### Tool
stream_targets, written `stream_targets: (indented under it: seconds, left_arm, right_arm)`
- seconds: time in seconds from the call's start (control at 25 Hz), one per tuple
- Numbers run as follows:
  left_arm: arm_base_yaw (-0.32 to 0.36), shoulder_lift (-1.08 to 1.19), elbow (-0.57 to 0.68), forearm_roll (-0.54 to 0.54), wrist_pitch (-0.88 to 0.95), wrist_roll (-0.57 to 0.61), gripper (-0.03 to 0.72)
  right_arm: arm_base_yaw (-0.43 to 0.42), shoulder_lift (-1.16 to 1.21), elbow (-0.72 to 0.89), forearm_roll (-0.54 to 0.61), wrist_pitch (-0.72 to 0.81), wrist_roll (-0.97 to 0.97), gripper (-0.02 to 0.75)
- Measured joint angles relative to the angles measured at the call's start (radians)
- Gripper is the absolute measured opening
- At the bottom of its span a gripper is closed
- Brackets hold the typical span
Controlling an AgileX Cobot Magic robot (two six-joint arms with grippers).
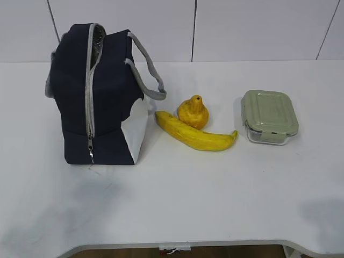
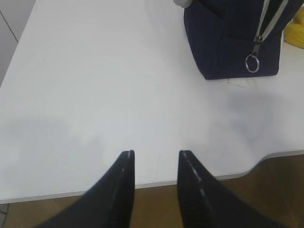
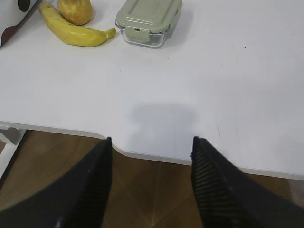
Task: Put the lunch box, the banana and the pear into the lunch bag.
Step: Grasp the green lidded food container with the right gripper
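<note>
The navy lunch bag (image 1: 99, 94) stands upright at the table's left, its grey zipper parted at the top; its lower corner shows in the left wrist view (image 2: 232, 42). Beside it lie the yellow banana (image 1: 194, 133) (image 3: 73, 29) and, just behind the banana, the pear (image 1: 193, 112) (image 3: 75, 10). The lunch box (image 1: 269, 115) (image 3: 148, 21) with its sage-green lid sits to the right. My left gripper (image 2: 156, 154) hangs open over the table's front edge, nothing between its fingers. The right gripper (image 3: 150, 141) is open too, wider, near the front edge, well short of the lunch box.
The white table (image 1: 177, 199) has a curved cut-out in its front edge (image 3: 118, 147). A metal ring pull (image 2: 251, 63) hangs from the bag's zipper. Grey webbing handles (image 1: 148, 70) arch off the bag's top toward the pear. A white wall stands behind.
</note>
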Motion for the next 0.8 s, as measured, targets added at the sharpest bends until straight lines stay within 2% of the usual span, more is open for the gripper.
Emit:
stream_targets:
  seconds: [0.6, 0.8]
  left_arm:
    - [0.000, 0.000, 0.000, -0.010, 0.000, 0.000, 0.235]
    - [0.000, 0.000, 0.000, -0.008, -0.002, 0.000, 0.235]
  right_arm:
    - [0.000, 0.000, -0.002, 0.006, 0.000, 0.000, 0.435]
    - [0.000, 0.109, -0.003, 0.030, -0.005, 0.008, 0.435]
